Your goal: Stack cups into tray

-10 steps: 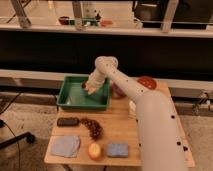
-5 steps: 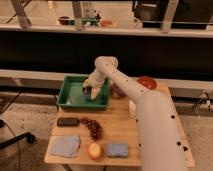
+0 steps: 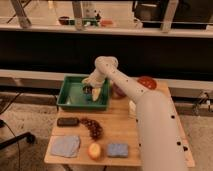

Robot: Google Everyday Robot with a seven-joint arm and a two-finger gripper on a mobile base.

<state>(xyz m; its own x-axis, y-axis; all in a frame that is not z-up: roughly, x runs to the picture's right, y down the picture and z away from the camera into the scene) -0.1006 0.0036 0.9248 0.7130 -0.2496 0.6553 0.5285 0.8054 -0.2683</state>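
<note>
So the small dark grey cup with the shiny rim (image 3: 87, 90) is sitting down inside the big green rectangular plastic tray (image 3: 67, 98), over toward its right half, and the claw (image 3: 93, 93) is right in there with it. Compared to a second ago, when the wrist was hanging up around the tray's back wall, it hasn't moved, with a pale fingertip (image 3: 95, 97) poking down just beside the grey cup. Whether the claw is pinching that cup, letting go of it, or just hovering next to it, I honestly can't tell, the white arm (image 3: 130, 90) is covering too much of it. I'm also not seeing the plain white cup anywhere for sure; it may be hidden behind the wrist, can't say. My guess is we're somewhere in the placing part of the job, with at least one cup already in the tray, so things are moving the right way. Outward from there, the wooden bench (image 3: 117, 130) is carrying a purple bowl (image 3: 118, 92) tucked just right of the tray behind the arm, an orange-red bowl (image 3: 147, 82) further right near the back edge, then down front a dark flat bar (image 3: 67, 121), a bunch of dark grapes (image 3: 93, 128), a blue-grey cloth (image 3: 65, 146), a round orange fruit (image 3: 94, 150) and a blue sponge (image 3: 117, 149). None of those are looking touched.
</note>
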